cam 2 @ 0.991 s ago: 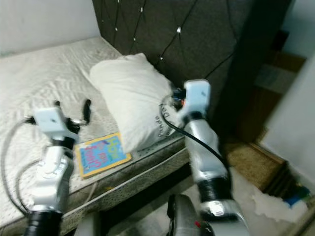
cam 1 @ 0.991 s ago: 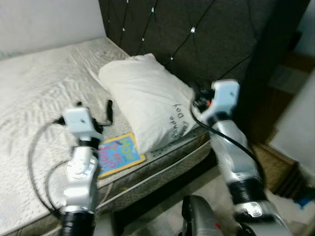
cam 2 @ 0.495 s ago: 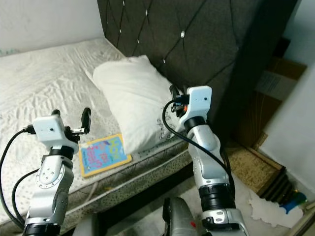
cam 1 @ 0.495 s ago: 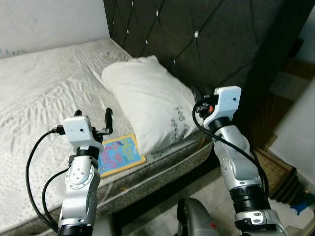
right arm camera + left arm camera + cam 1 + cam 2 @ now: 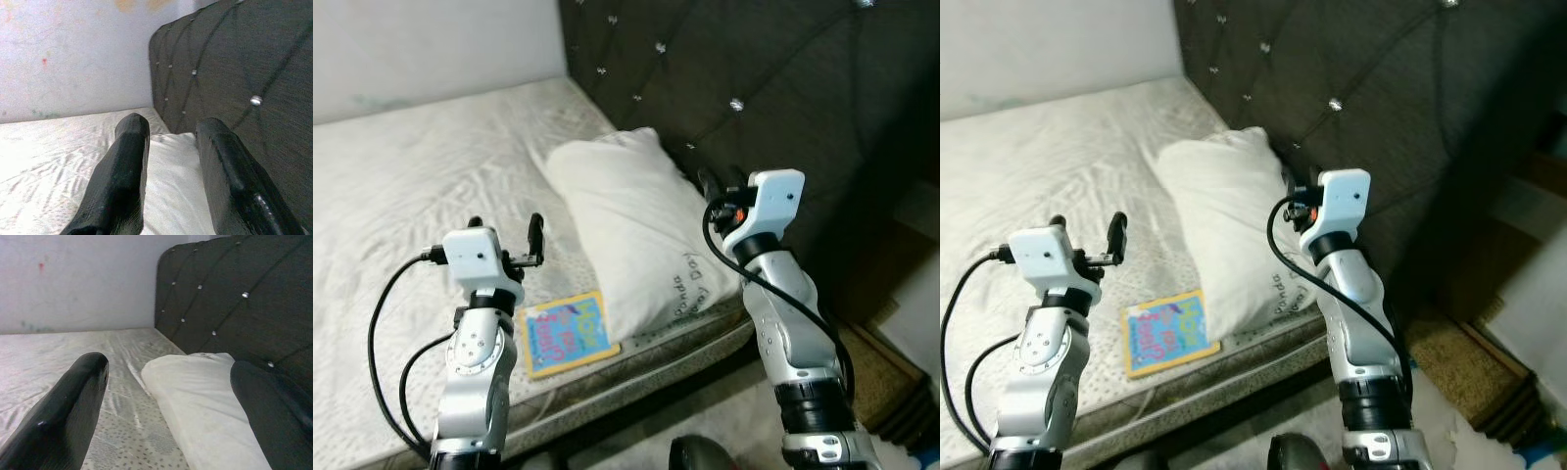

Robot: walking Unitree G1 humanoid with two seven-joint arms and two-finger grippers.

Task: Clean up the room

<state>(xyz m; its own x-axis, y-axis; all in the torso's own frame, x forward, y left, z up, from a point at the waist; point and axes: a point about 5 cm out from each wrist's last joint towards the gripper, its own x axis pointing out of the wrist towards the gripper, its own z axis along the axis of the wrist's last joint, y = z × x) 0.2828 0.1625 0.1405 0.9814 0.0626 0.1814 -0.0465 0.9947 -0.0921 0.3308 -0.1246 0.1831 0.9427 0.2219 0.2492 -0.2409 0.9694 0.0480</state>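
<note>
Bare quilted mattress [image 5: 401, 176] w/ dark tufted, studded headboard [image 5: 773, 88]. Soft white pillow [image 5: 626, 225] lies against it. Thin bright kids' book [image 5: 566, 333] lies flat just beside pillow, near bed edge. Left gripper [image 5: 504, 227] above mattress, fingers apart; right gripper [image 5: 168, 171] over pillow, 2 fingers apart.

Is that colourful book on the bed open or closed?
Closed. The book lies flat on the mattress beside the pillow, with its printed cover facing up and no pages showing.
</note>
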